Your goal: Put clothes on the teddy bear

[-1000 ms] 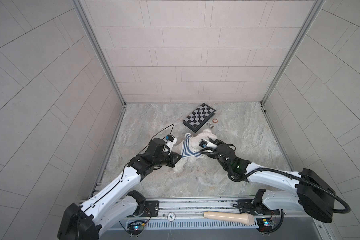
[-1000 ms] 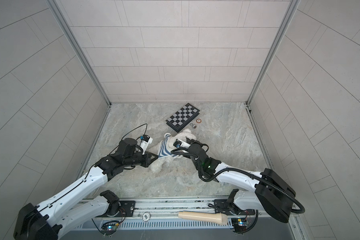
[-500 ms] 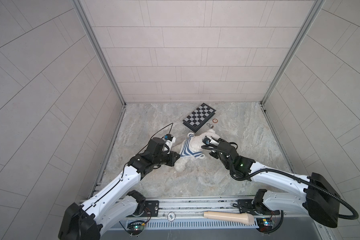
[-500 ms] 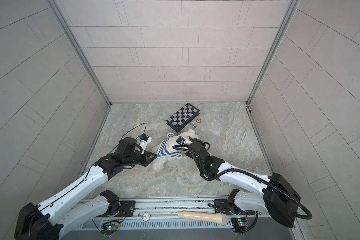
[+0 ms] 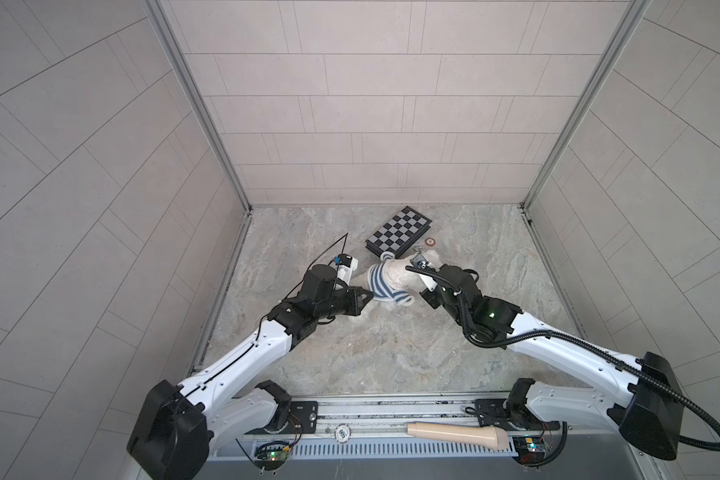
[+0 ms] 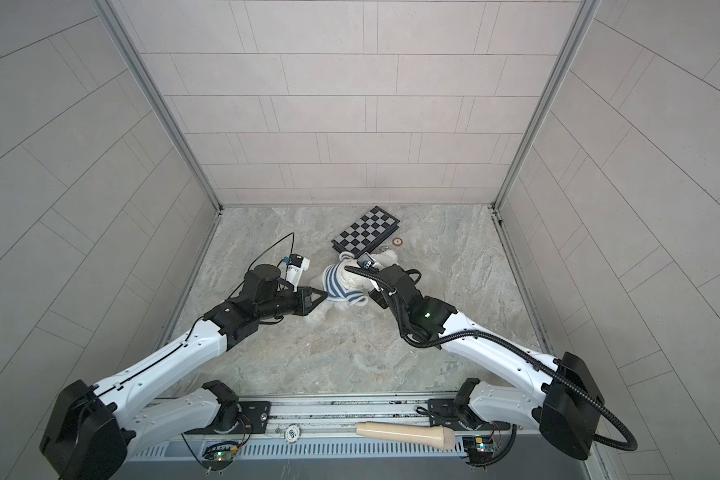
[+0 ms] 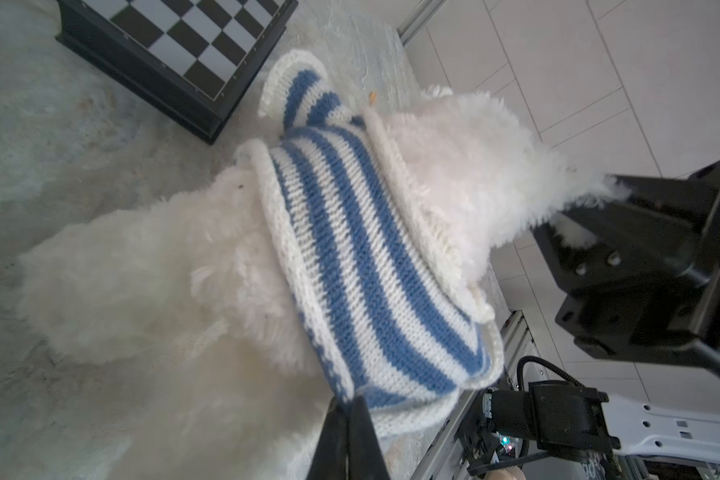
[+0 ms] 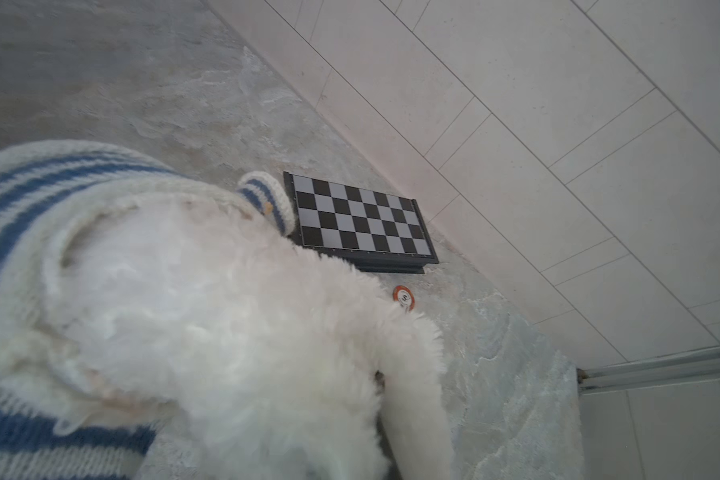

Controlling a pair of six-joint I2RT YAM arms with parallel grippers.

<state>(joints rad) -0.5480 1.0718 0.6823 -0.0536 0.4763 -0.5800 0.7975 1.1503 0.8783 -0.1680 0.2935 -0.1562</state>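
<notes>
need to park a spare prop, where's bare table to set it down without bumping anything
Free: the near marble table between both arms; the far left corner beside the chessboard; the right side past the token. Crowded: the middle, where left gripper and right gripper grip the striped sweater and teddy bear.

Top views overhead; wrist views near teddy bear [image 7: 142, 266].

Pale beige tiled walls [image 5: 371, 124] enclose a grey marbled desk [image 5: 391, 353] on three sides, with aluminium posts [image 5: 200, 108] at the back corners; light is soft and even.
</notes>
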